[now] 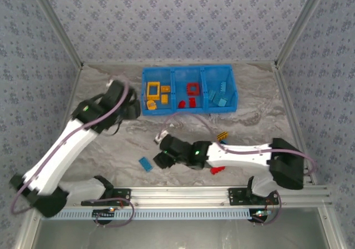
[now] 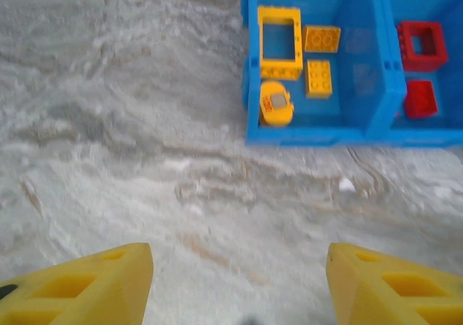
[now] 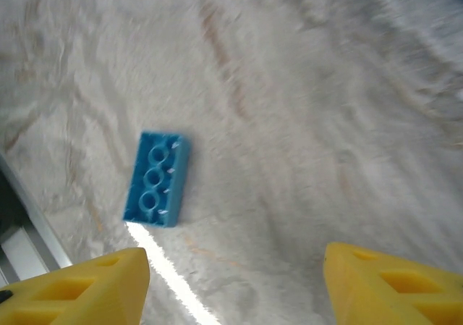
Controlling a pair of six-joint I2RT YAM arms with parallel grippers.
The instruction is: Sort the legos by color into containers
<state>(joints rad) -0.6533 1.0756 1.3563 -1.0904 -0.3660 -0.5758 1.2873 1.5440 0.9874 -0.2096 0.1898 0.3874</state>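
Bin (image 1: 188, 67) holds sorted legos (image 1: 153, 88): yellow at nine o'clock, red centre, blue at three. Loose on the table (image 1: 127, 149): blue brick (image 3: 157, 179), red brick (image 1: 217, 169), yellow piece (image 1: 222, 135). Left gripper (image 2: 239, 260) and right gripper (image 3: 235, 260) gape wide, empty.

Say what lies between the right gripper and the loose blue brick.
Just bare tabletop between right gripper and blue brick, seen in the right wrist view.

Red lego (image 1: 217, 170): I see it half hidden under the right arm.
Bin (image 2: 318, 133): wholly in view.
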